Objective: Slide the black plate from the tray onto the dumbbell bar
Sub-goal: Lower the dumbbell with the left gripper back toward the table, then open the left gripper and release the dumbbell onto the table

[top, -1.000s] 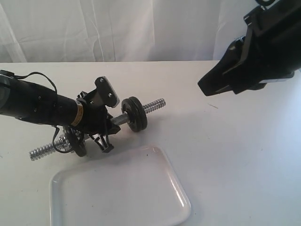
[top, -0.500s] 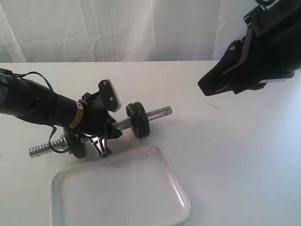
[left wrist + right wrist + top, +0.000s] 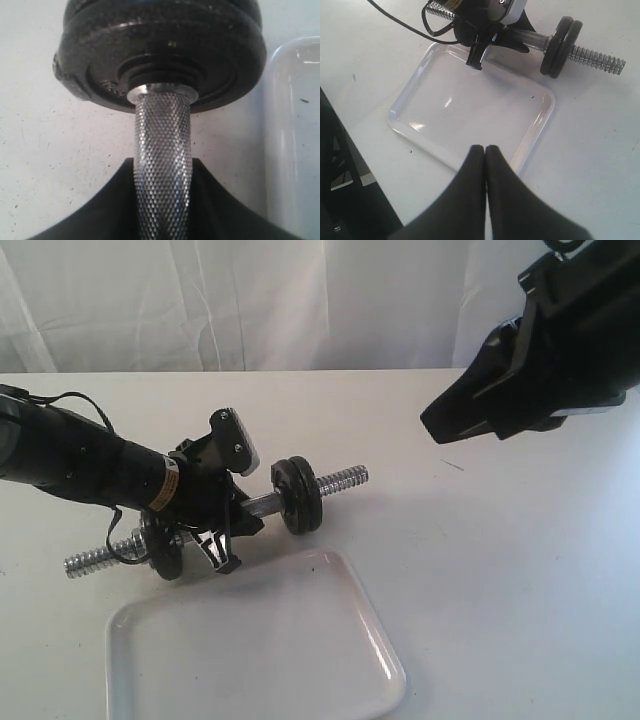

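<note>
The chrome dumbbell bar [image 3: 262, 504] lies slanted on the table, threaded ends sticking out on both sides. My left gripper [image 3: 222, 536] is shut on its knurled middle [image 3: 162, 150]. A pair of black plates [image 3: 298, 495] sits side by side on the bar toward its right end, filling the top of the left wrist view [image 3: 160, 50]. A third black disc [image 3: 165, 550] is on the left end, partly hidden by the gripper. The white tray [image 3: 380, 650] in front holds nothing. My right gripper [image 3: 432, 425] hangs high at the right, shut and holding nothing [image 3: 485, 148].
The tray's rim [image 3: 545, 107] lies just in front of the left gripper's fingers and shows beside the plates [image 3: 295, 140]. A black cable [image 3: 70, 400] loops off the left arm. White curtains close off the back of the table.
The left gripper has swung the bar a little: its right end with the pair of plates moved right and toward the tray. The right arm has not moved.
</note>
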`<action>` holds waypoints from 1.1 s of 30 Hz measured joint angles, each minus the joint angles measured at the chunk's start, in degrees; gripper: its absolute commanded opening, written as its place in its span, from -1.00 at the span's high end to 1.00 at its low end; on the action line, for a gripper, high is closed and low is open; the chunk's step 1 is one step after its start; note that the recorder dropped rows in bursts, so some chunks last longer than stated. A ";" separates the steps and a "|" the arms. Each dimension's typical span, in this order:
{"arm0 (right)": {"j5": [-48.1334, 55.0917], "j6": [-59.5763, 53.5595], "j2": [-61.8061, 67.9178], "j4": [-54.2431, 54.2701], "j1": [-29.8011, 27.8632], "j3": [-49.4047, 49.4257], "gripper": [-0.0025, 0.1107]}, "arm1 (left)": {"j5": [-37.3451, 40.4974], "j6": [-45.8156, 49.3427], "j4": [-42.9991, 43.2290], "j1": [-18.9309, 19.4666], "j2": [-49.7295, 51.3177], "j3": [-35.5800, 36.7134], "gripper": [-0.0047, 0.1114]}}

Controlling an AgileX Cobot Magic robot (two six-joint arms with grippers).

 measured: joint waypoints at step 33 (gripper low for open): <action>0.69 0.00 0.00 0.00 0.00 0.00 0.96 | -0.26 -1.03 -2.70 0.00 -4.71 -1.79 0.64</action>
